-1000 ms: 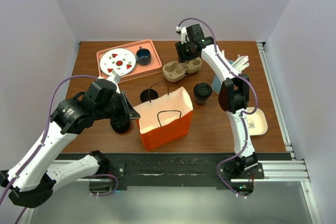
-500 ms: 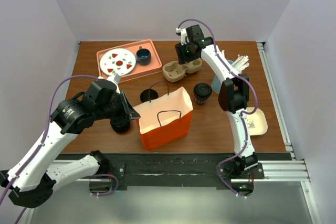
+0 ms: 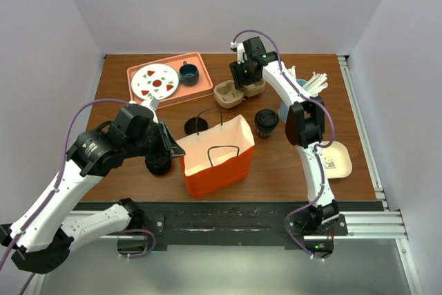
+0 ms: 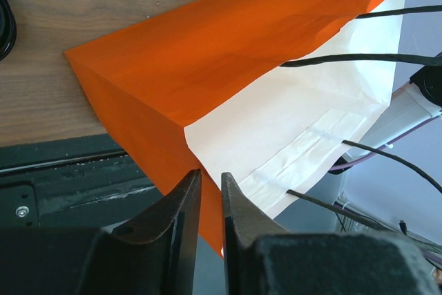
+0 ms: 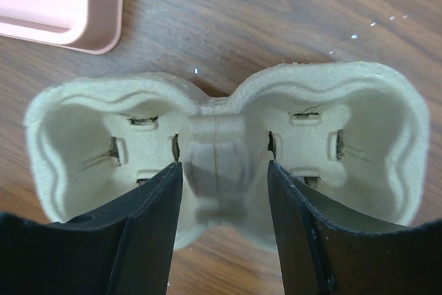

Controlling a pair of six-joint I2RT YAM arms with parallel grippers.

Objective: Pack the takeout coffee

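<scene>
**Coffee waits on the table while both arms are busy elsewhere**

Here is the takeout coffee (image 3: 266, 121), a small dark paper cup with a black sip lid. It stands upright on the brown wooden table (image 3: 276, 167), just right of the orange paper bag with the white lining (image 3: 217, 164), and nobody is touching it.

Over to the left gripper (image 4: 210, 179). Its fingers sit very close together at the bag's near rim, and the paper edge runs right into the slit between them. Whether they actually press on it, I cannot tell. The bag stands open, and its black handles trail off the wrist view's right edge.

The right gripper (image 5: 222, 168) is at the far side, jaws wide apart, straddling the middle bridge of the beige moulded-pulp two-cup carrier (image 3: 228, 94). Both wells are bare, and the fingers show a gap on either side of the bridge.

A second dark cup (image 3: 159, 165) is half hidden under the left arm, and its top is hard to read. A low black round piece (image 3: 195, 126) lies behind the bag.
</scene>
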